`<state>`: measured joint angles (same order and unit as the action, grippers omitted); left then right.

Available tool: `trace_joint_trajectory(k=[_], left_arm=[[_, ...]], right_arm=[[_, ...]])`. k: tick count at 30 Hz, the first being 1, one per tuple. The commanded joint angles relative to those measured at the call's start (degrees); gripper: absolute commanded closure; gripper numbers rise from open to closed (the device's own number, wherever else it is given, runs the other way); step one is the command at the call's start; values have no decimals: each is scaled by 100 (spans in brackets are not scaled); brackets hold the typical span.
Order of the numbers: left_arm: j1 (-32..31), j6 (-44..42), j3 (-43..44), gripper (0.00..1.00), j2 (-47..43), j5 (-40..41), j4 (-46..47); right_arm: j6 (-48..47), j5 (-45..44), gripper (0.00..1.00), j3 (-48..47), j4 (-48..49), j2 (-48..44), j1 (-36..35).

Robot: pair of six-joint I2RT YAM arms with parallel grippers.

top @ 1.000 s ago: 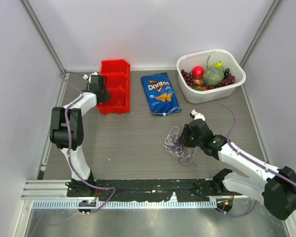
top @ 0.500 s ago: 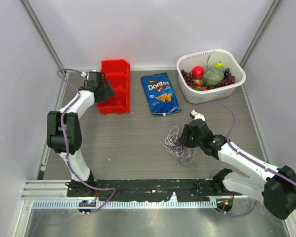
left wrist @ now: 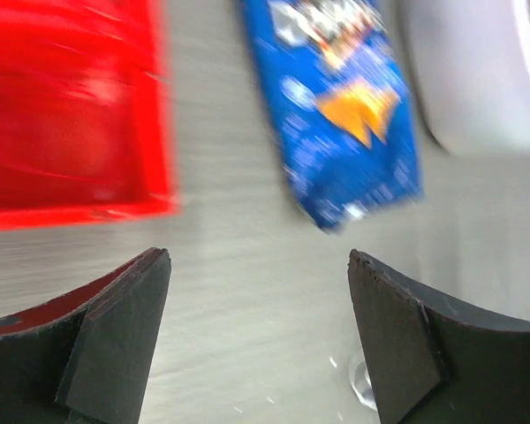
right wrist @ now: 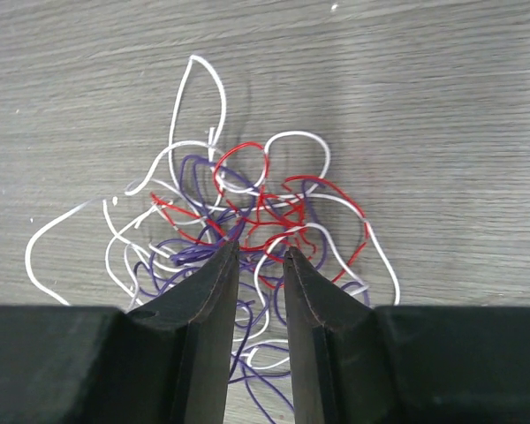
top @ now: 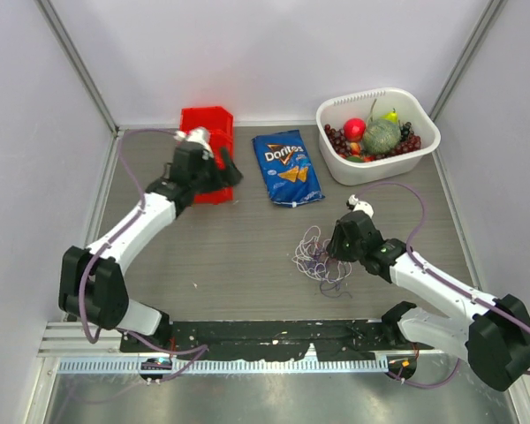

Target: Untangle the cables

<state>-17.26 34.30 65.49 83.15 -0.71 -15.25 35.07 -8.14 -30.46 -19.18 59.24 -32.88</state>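
The cables (top: pixel 318 254), a loose knot of white, red and purple loops, lie flat on the surface (top: pixel 238 265) a little right of its middle and closer to the near edge than the far one, nowhere lifted or drawn out, so the untangling looks barely begun. The right end effector (top: pixel 332 249) is set low at the knot's right side. In its wrist view the jaws stand only a narrow slot apart, with red and white strands (right wrist: pixel 247 216) crossing just ahead of the tips (right wrist: pixel 261 254) and none visibly pinched. That narrow setting suits picking one thin wire out of a crowd rather than grabbing the whole clump, and the arm's low reach from the near right corner keeps the knot in plain sight of the overhead camera. The left end effector (top: pixel 231 173) hangs well apart from the cables, near the far edge between the red bin (top: pixel 203 119) and the chip bag (top: pixel 287 168). Its jaws are spread wide and hold nothing, as the blurred wrist view (left wrist: pixel 258 265) shows. From there it would have to cross toward the middle before it could take the opposite side of the knot, which a two-handed pull would likely need. A white tub (top: pixel 428 132) of fruit fills the far right corner, clear of the work.
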Motion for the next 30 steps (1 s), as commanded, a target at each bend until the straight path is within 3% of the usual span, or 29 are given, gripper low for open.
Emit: trace_joint_trajectory(k=[1, 5, 9, 15, 20, 27, 30], left_arm=[[-1242, 154, -607, 16, 7, -1070, 1074], [-2288, 673, -819, 14, 630, -1300, 2112], [-2826, 876, -468, 17, 1412, -1290, 2192], [-3011, 1096, -344, 49, 1801, -1256, 2052], [-3178, 1096, -564, 51, 1696, -1353, 1991], [-3240, 851, -696, 97, 1072, -1107, 1763], [-3249, 491, -600, 100, 651, -1177, 1727]], right_arm=[[0, -110, 67, -154, 28, -62, 186], [-141, 434, 64, -4, 291, -44, 221], [-158, 726, 61, 119, 423, -88, 221], [-220, 1131, 57, 207, 485, -229, 221], [-299, 1131, 51, 198, 494, -282, 221], [-290, 1350, 45, 110, 722, 96, 221], [-211, 1587, 40, 31, 915, 420, 221]])
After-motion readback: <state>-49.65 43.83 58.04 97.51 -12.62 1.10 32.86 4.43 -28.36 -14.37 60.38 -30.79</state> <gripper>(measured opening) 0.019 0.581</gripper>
